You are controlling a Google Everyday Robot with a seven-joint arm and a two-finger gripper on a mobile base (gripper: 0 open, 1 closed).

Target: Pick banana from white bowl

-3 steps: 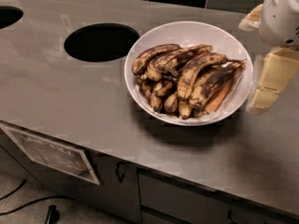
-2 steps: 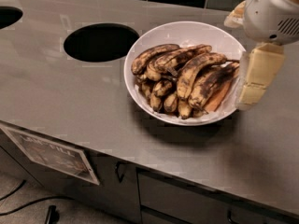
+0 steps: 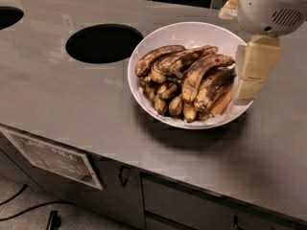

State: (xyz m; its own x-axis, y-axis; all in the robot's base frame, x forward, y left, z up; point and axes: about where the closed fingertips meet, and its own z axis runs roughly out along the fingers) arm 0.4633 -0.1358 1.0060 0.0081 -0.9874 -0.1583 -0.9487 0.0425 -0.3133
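A large glossy white bowl (image 3: 184,33) sits on the grey countertop, piled with several overripe bananas. A long curved banana (image 3: 205,72), yellow blotched dark brown, lies on top of the pile at the right. Short stubby bananas (image 3: 173,103) fill the front. A flat orange-yellow piece (image 3: 222,104) lies at the right edge. My gripper (image 3: 247,91) hangs from the white arm at the top right. Its cream tip is over the bowl's right rim, just right of the long banana, and hides part of the rim.
A dark round countertop hole (image 3: 103,43) lies left of the bowl, and another (image 3: 7,17) at the far left. The counter's front edge runs below the bowl. A printed sheet (image 3: 53,157) hangs on the cabinet front. Dark tiles line the back wall.
My gripper has moved left, from beside the bowl to over its right rim next to the bananas. The bananas and the bowl have not moved.
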